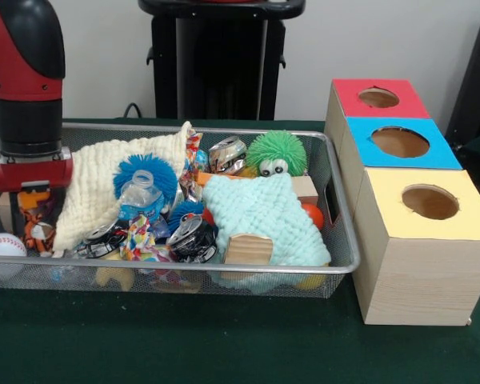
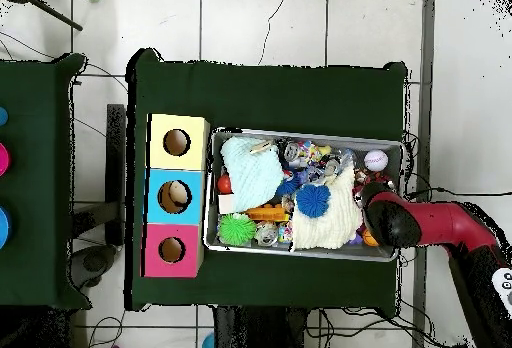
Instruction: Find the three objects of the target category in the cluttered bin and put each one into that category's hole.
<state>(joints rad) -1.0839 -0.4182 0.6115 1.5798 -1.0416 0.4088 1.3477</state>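
The silver wire-mesh bin (image 1: 224, 270) holds a heap of clutter; it also shows in the overhead view (image 2: 300, 133). The hole (image 1: 378, 98) is in the red-faced box, farthest back in the row of three boxes; overhead it is the box nearest the robot (image 2: 172, 250). My gripper (image 1: 32, 210) hangs down into the bin's left end, just over a small tiger toy (image 1: 38, 232). It is open. In the overhead view the arm (image 2: 400, 219) covers it.
In the bin lie a cream knit cloth (image 1: 112, 180), a mint knit cloth (image 1: 260, 216), a green spiky ball (image 1: 277, 152), a blue spiky ball (image 1: 148, 172), a plastic bottle (image 1: 140, 196), crushed cans (image 1: 192, 236), a baseball (image 1: 2, 248) and a wooden block (image 1: 248, 250). Blue-faced (image 1: 400, 142) and yellow-faced (image 1: 430, 202) boxes stand beside the red one.
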